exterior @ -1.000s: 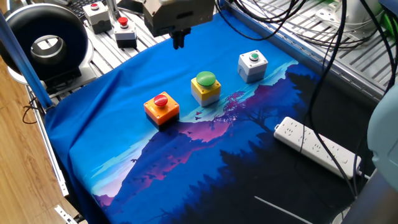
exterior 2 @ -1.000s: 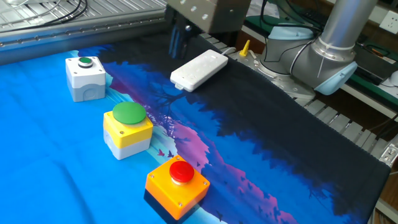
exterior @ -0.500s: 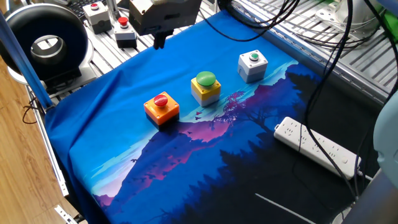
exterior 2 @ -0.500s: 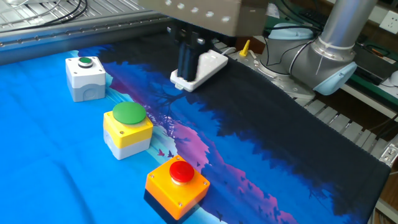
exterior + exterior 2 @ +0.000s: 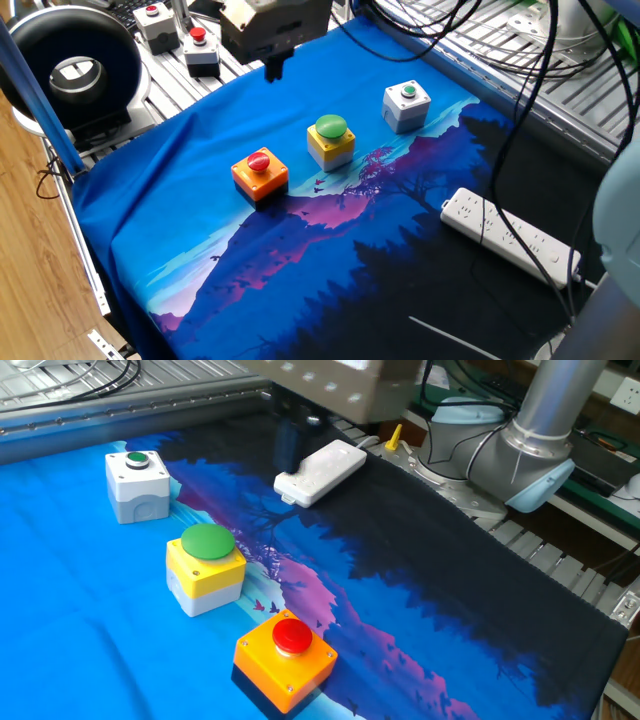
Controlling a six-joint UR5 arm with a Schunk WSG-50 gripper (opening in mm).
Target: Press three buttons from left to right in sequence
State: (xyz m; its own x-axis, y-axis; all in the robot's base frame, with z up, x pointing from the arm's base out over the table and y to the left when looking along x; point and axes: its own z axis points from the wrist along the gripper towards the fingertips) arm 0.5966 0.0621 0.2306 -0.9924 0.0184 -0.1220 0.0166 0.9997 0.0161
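Note:
Three button boxes stand in a row on the blue cloth. The orange box with the red cap (image 5: 260, 172) is at the left, the yellow box with the large green cap (image 5: 331, 140) in the middle, the grey-white box with the small green cap (image 5: 407, 105) at the right. The other fixed view shows them too: orange (image 5: 285, 660), yellow (image 5: 205, 570), grey-white (image 5: 138, 485). My gripper (image 5: 275, 68) hangs above the cloth's far edge, behind the orange and yellow boxes and touching none. Its dark fingertips (image 5: 290, 450) are blurred, with no gap to be seen.
A white power strip (image 5: 510, 235) lies on the dark part of the cloth, also in the other view (image 5: 320, 472). A grey box (image 5: 155, 22) and a black box (image 5: 201, 50) with red caps stand behind the cloth. A black round device (image 5: 75, 70) is far left. The arm's base (image 5: 530, 440) stands beside the cloth.
The gripper swung left over the cloth's far edge, then came back a little to the right. The three boxes have not moved.

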